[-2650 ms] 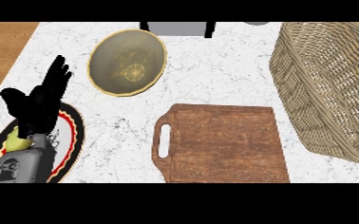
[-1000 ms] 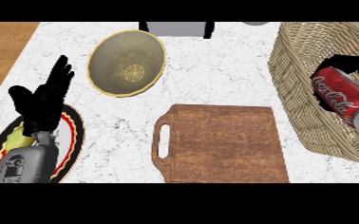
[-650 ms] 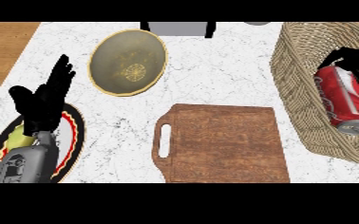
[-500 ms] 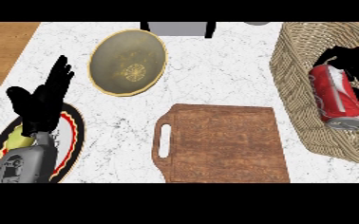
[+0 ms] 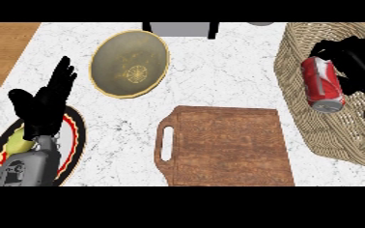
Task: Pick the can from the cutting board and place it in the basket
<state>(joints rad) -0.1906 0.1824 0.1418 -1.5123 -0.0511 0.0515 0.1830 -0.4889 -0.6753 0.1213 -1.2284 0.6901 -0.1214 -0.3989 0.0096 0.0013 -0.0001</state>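
The can [image 5: 323, 83] is held tilted over the basket [image 5: 303, 116], in the right hand [image 5: 343, 54], whose fingers curl around its upper end. This looks like the placing step; next comes letting go and lifting clear. The left hand [image 5: 44, 102] rests spread, well apart.

Head view — steeply down onto counter [image 5: 228, 77]

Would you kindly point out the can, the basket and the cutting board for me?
can [image 5: 322, 83], head view, on its red side.
basket [image 5: 296, 65], head view, on its woven left wall.
cutting board [image 5: 231, 147], head view, on the middle of its bare wooden top.
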